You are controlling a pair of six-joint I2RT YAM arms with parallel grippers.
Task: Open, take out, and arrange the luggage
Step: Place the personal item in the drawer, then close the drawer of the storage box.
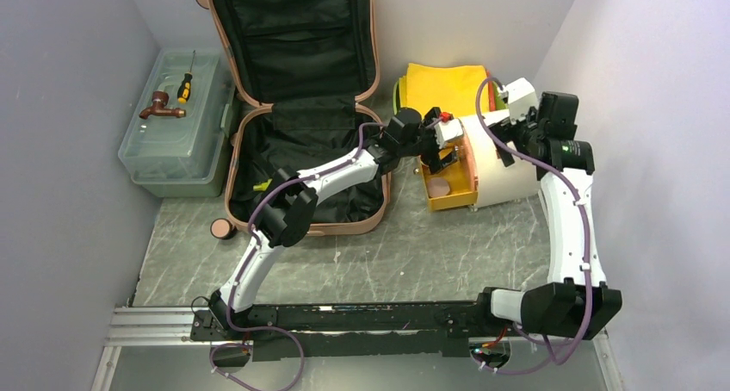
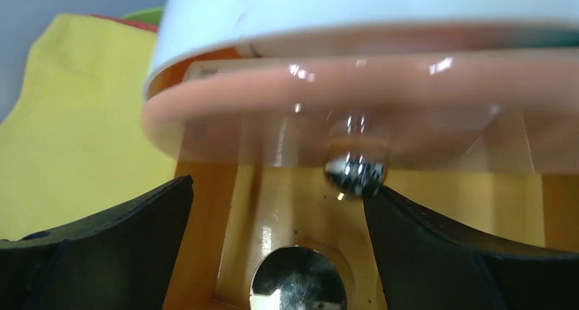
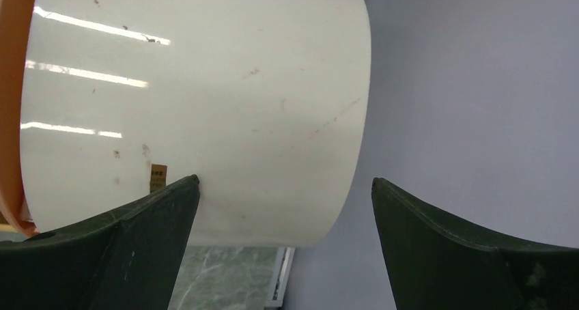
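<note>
Luggage (image 1: 293,38) in salmon pink lies open at the back left of the table (image 1: 387,262), its lid standing upright against the rear wall and its base flat on the surface, black lining showing in both halves. The left arm stretches across the near right corner of the luggage base, reaching out to the right. Its left claw (image 2: 278,186) is spread wide with nothing between the fingers; it sits at the open face of a yellow box (image 1: 452,184) joined to a white drum (image 1: 508,171) with a salmon rim, just right of the luggage. In the left wrist view a small metal ball (image 2: 351,173) hangs beside the right finger, touching or almost touching it. The right claw (image 3: 285,180) is also fully spread and empty, poised at the far side of the white drum, close to the right wall. Behind the drum a yellow cloth (image 1: 443,85) lies on a lime green tray (image 1: 399,94). Left of the luggage stands a translucent toolbox (image 1: 176,150), and on its lid rest a screwdriver (image 1: 184,85) and what looks like a brown tap fitting (image 1: 159,107)
</note>
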